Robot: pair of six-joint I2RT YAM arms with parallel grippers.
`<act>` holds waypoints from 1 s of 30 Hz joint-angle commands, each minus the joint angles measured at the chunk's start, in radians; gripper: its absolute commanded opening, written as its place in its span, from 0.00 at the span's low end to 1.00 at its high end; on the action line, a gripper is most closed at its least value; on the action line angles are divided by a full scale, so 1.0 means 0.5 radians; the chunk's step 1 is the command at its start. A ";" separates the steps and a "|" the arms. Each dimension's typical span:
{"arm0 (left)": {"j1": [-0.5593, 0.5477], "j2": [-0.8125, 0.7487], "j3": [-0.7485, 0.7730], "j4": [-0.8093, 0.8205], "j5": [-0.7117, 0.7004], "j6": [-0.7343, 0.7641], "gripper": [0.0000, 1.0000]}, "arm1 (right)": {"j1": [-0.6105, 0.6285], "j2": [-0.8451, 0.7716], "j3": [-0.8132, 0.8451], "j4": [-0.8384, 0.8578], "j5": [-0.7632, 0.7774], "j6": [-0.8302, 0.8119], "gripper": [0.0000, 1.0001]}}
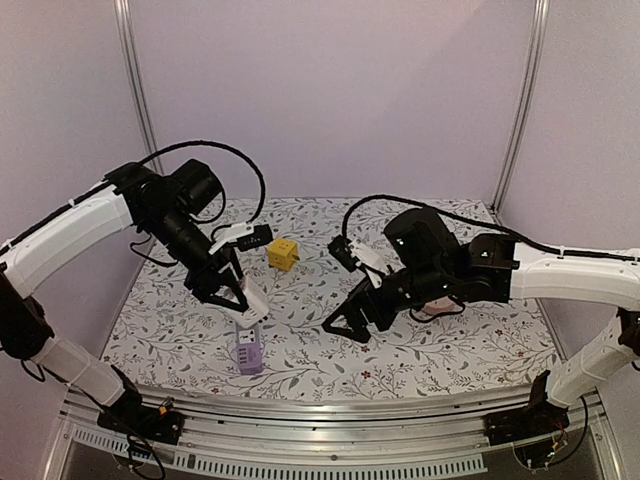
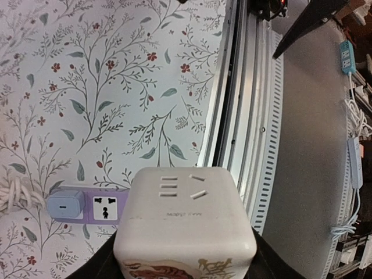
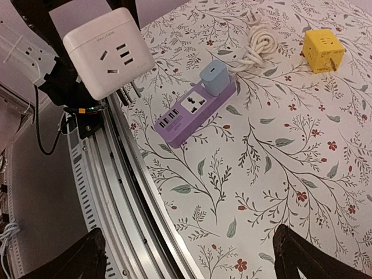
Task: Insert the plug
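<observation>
My left gripper [image 1: 243, 299] is shut on a white cube plug adapter [image 2: 185, 218], holding it in the air just above and behind the purple power strip [image 1: 248, 355]. The strip [image 2: 107, 207] lies near the table's front edge, with a blue charger [image 2: 65, 204] plugged in beside a free white socket [image 2: 105, 207]. The right wrist view shows the cube [image 3: 107, 52] raised to the left of the strip [image 3: 195, 113]. My right gripper [image 1: 350, 325] is open and empty over the middle of the table, right of the strip.
A yellow cube adapter [image 1: 283, 254] sits at the back middle of the floral tablecloth [image 1: 420, 350]. The strip's white cord [image 3: 258, 46] lies coiled behind it. An aluminium rail [image 1: 330, 415] runs along the front edge.
</observation>
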 commanded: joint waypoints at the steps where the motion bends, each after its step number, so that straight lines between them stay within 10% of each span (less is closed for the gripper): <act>1: -0.042 -0.102 -0.042 0.145 0.262 -0.040 0.00 | 0.059 0.088 0.197 0.125 -0.143 -0.189 0.99; 30: -0.159 -0.722 -0.510 1.178 0.497 -0.769 0.00 | 0.123 0.140 0.205 0.866 -0.428 -0.276 0.92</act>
